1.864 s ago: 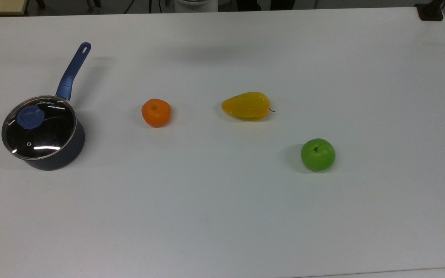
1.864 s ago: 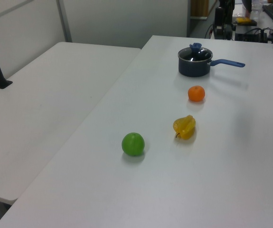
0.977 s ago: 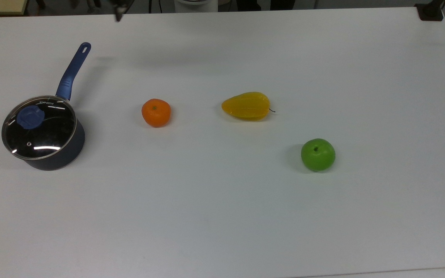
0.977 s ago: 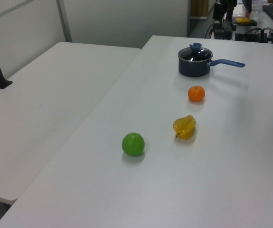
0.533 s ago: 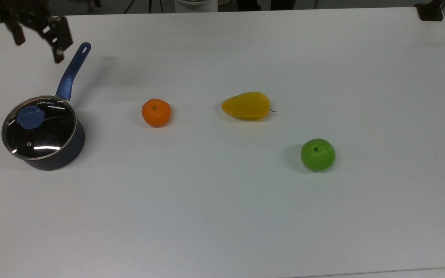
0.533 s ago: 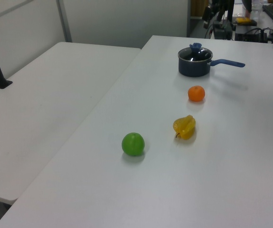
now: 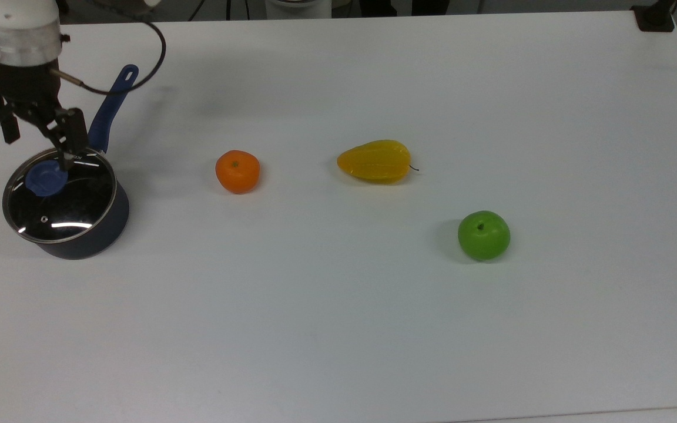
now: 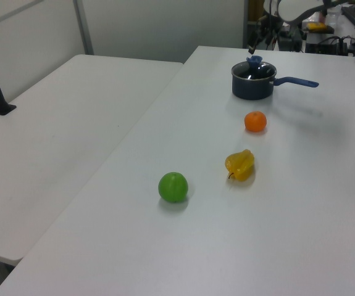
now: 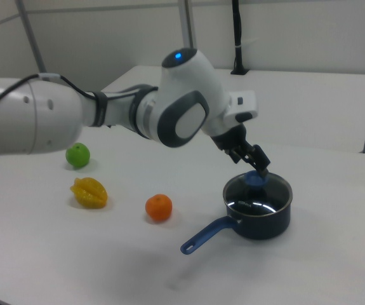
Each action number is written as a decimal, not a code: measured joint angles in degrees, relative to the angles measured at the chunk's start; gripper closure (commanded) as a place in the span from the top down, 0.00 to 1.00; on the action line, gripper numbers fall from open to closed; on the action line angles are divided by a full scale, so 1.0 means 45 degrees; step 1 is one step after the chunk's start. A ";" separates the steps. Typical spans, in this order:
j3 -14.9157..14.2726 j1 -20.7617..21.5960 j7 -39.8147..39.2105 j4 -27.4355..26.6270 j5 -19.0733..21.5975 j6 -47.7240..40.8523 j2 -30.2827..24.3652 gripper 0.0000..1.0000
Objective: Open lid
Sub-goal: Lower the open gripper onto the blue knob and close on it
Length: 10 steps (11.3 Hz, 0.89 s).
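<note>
The lid (image 7: pixel 74 205), clear glass with a metal rim and a blue knob (image 7: pixel 46 178), sits closed on the dark saucepan (image 7: pixel 100 232) at the top view's left. My gripper (image 7: pixel 37 150) hangs open just above the knob, one finger on each side of it, touching nothing. In the right view the gripper (image 9: pixel 253 164) hovers over the knob (image 9: pixel 255 180) on the lid (image 9: pixel 258 196). In the left view the gripper (image 8: pixel 260 46) is above the lid (image 8: pixel 255 69) at the far end of the table.
The saucepan's blue handle (image 7: pixel 112 106) points toward the table's far edge, beside my wrist. An orange (image 7: pixel 237 171), a yellow fruit (image 7: pixel 375 161) and a green apple (image 7: pixel 483 235) lie spread to the top view's right. The arm (image 9: pixel 106 114) reaches over the saucepan.
The gripper has come in from the top view's top edge and dropped toward the lid's knob. Lid, saucepan and fruit have not moved.
</note>
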 measured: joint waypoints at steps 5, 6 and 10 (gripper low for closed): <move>-0.0003 -0.0212 0.0400 0.0007 0.0024 0.1042 0.0874 1.00; 0.0001 -0.0208 0.0701 0.0007 0.0027 0.1042 0.0918 0.99; 0.0010 -0.0195 0.1060 0.0004 0.0034 0.1042 0.1051 0.64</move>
